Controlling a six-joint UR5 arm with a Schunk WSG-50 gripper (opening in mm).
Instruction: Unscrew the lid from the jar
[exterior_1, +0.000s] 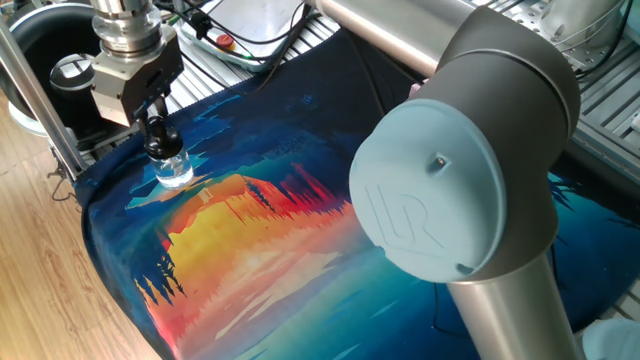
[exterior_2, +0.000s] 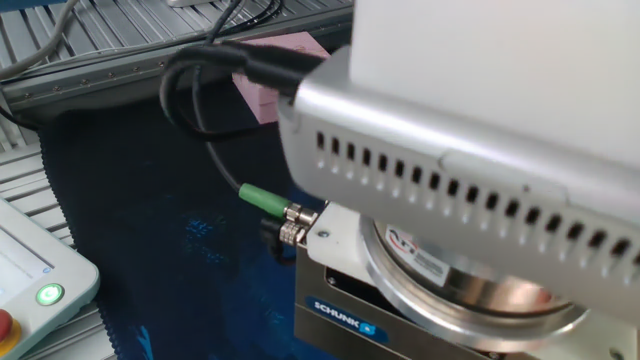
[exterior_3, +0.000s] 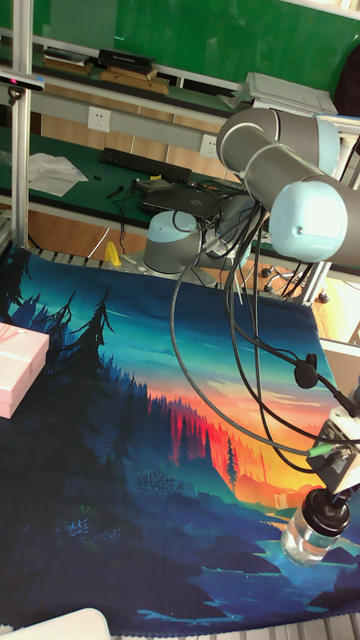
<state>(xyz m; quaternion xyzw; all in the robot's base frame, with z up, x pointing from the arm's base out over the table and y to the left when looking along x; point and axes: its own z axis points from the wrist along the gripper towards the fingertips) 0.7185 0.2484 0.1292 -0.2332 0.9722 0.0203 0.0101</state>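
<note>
Item: small clear glass jar (exterior_1: 173, 168), upright above bench. Small black rounded lid (exterior_1: 157, 146) still seated; unscrewing unfinished. Two-finger tool (exterior_1: 153, 128) clamped on lid.

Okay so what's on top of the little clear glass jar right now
The small black screw cap sits on the small clear glass jar, with the two-finger gripper closed around it from above. The fingers cover much of the cap, but the seam where it meets the neck is visible.
</note>
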